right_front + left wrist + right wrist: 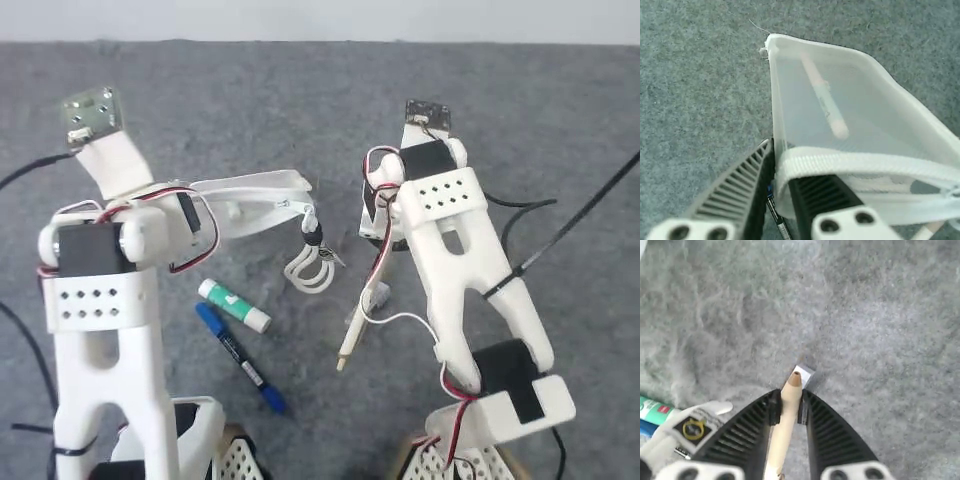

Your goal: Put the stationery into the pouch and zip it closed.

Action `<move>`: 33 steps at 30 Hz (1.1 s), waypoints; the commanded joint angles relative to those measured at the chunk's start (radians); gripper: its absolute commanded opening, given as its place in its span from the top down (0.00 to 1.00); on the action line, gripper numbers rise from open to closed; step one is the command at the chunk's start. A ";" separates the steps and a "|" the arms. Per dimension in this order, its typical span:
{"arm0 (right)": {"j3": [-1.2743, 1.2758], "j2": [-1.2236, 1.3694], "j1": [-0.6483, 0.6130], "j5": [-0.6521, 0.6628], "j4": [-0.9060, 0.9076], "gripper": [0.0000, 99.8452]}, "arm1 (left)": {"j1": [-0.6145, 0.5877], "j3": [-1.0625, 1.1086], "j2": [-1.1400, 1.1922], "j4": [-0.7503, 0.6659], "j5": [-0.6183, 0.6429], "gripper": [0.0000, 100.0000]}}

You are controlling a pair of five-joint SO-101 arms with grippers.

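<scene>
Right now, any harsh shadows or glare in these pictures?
High view: even light, only faint shadows beside the glue stick and blue pen. Left wrist view: light passes through the pouch, no glare. Right wrist view: no hard shadow under the right claw.

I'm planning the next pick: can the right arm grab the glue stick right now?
Probably not yet. The right gripper is shut on a pencil, so it would have to release that first. Otherwise the glue stick lies uncovered on the carpet beside the blue pen.
</scene>
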 commanded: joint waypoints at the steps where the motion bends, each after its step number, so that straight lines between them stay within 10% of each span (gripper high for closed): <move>1: -0.035 -0.114 -0.025 0.017 0.044 0.99 | -0.008 -0.010 -0.012 -0.031 0.008 0.99; 33: 0.434 -0.791 -0.111 0.015 -0.205 0.99 | -0.008 -0.010 -0.012 -0.031 0.008 0.99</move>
